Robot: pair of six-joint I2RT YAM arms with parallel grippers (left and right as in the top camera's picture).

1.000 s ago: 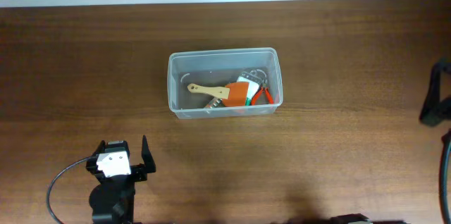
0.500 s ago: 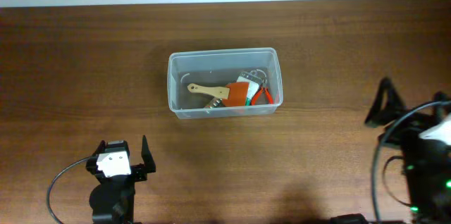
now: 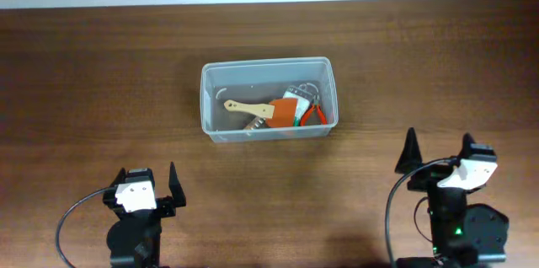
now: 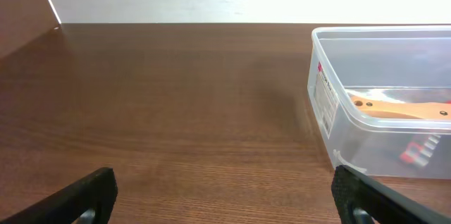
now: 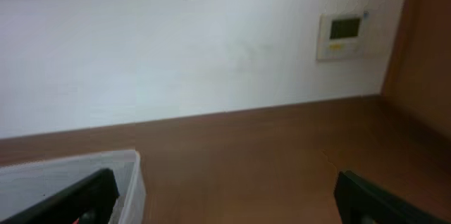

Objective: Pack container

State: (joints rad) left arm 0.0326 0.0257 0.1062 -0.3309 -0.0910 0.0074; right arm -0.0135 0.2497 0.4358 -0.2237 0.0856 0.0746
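Overhead view: no loose item shows on the table (image 3: 84, 66), so packing looks nearly done. Anything further should lower straight into the container (image 3: 266, 63), which sits ahead of and between the wide-open, empty left gripper (image 3: 146, 175) and right gripper (image 3: 439, 154). Table: dark, smooth wood grain. Container: clear plastic, rectangular, rounded corners. Inside: wooden-handled tool (image 3: 248, 109), flat orange piece (image 3: 284, 114), red-handled pliers (image 3: 318, 115).
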